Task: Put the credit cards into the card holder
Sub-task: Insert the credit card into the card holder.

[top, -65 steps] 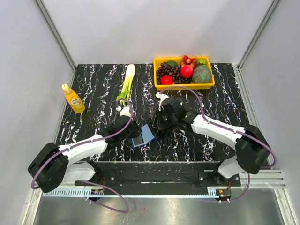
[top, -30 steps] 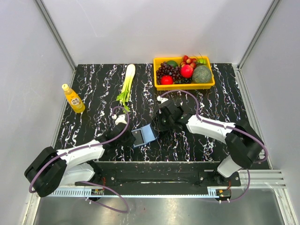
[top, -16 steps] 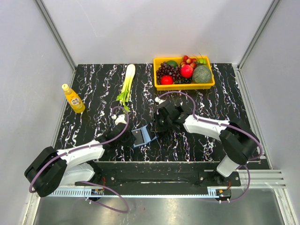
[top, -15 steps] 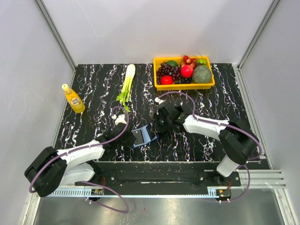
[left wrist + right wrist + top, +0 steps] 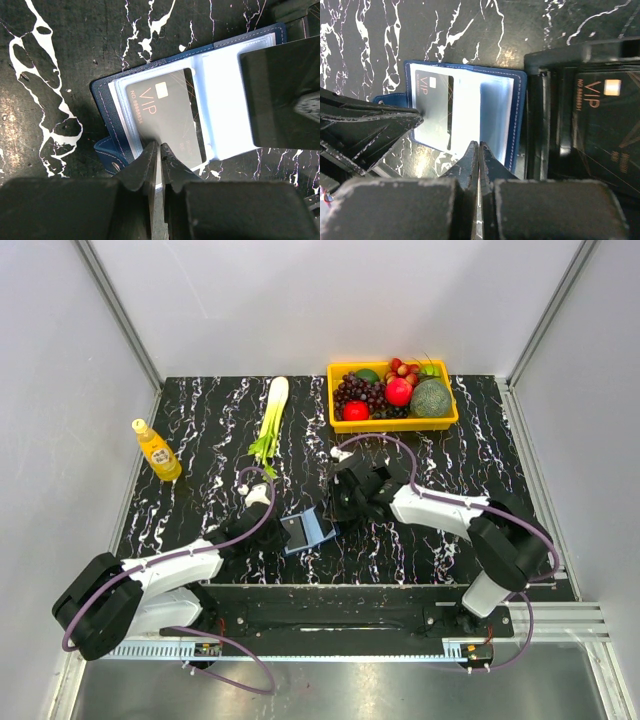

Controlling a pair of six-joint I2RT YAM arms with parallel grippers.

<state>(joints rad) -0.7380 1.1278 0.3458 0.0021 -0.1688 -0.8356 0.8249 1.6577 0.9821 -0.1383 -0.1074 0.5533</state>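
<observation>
From above, the card holder (image 5: 310, 533) lies open on the table (image 5: 200, 440) near its front edge. 2 grippers meet at it: the left gripper (image 5: 281, 531) at its left half, the right gripper (image 5: 330, 519) at its right half.

The left wrist camera shows 1 card (image 5: 165, 115) lying over the holder's left pocket. It is steadied by the left fingers, which stand almost together on it. How deep it sits in the pocket I cannot tell.

In the right wrist camera the right fingers are pressed together with a black card between them, seen edge-on. Their tips are over the pale inside of the right flap (touching or just above, unclear). Just beside the holder sits a black tray (image 5: 535, 90) with another card (image 5: 605, 115) in it.

The step in hand looks like seating the right gripper's card. Slide it flat along the right pocket, keep the left tips steadying the left half so the holder cannot skid, and let go only once the card is well inside.
</observation>
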